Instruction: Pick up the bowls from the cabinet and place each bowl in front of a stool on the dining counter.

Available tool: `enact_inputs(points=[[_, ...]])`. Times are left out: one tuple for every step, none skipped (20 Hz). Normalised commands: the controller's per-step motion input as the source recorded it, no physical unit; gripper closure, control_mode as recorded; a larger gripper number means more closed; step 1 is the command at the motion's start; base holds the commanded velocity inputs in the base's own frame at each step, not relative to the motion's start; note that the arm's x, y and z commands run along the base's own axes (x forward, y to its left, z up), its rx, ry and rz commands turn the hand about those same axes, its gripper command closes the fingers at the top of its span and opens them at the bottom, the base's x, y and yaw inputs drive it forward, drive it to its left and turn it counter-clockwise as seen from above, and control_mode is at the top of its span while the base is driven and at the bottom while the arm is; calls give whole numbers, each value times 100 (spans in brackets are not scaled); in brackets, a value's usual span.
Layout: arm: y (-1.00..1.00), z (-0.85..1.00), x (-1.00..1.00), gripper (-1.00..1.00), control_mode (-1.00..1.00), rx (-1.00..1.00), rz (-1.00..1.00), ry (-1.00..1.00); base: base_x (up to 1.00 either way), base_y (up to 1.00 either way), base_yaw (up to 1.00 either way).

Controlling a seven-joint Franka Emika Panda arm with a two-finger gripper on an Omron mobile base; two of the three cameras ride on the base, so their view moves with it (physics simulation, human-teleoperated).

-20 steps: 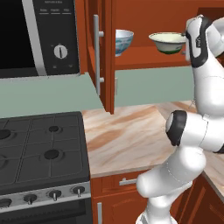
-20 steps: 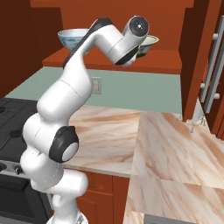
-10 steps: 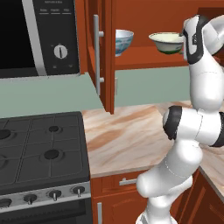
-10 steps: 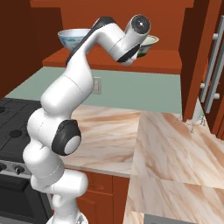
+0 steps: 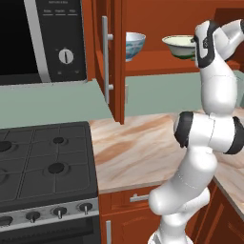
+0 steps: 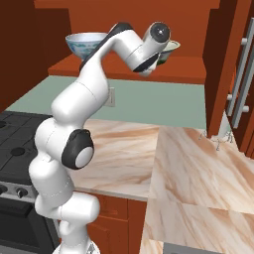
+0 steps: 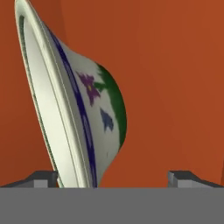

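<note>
The red-brown cabinet [image 5: 157,66] stands open, with both bowls on its inner shelf. The blue-patterned bowl [image 5: 135,44] [image 6: 87,42] is on the left. To its right is the cream and pale-green bowl [image 5: 177,46] [image 6: 171,47], and my gripper [image 5: 194,47] is at its right side. In the hand view this bowl [image 7: 83,113] looms close and tilted. My gripper [image 7: 113,180] is open, with the bowl's wall between the wide-apart fingertips [image 7: 43,178], nearer the left one. Stools and dining counter are out of view.
The cabinet's open door [image 5: 116,62] with its silver bar handle [image 5: 105,57] juts out left of the bowls. Another door with bar handles [image 6: 243,74] stands to the right. Below are a marble worktop [image 5: 138,147] and a gas stove [image 5: 43,162], with a microwave [image 5: 43,38] above the stove.
The arm has straightened a little and the hand has edged closer to the cream bowl. Both bowls stay on the shelf.
</note>
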Motion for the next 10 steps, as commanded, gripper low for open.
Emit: enact_inputs(points=[[0, -4, 41, -100, -100, 0, 0, 0, 0, 0, 0], [-2, 0, 38, -100, -100, 0, 0, 0, 0, 0, 0], [-9, 0, 37, -100, -100, 0, 0, 0, 0, 0, 0], [-7, 0, 38, -100, -100, 0, 0, 1, 0, 0, 0], [-6, 0, 40, -100, -100, 0, 0, 1, 0, 0, 0], [-4, 0, 41, -100, -100, 0, 0, 1, 0, 0, 0], [-5, 0, 39, -100, -100, 0, 0, 1, 0, 0, 0], [-6, 0, 39, -100, -100, 0, 0, 1, 0, 0, 0], [-6, 0, 41, -100, -100, 0, 0, 1, 0, 0, 0], [-6, 0, 39, -100, -100, 0, 0, 1, 0, 0, 0]])
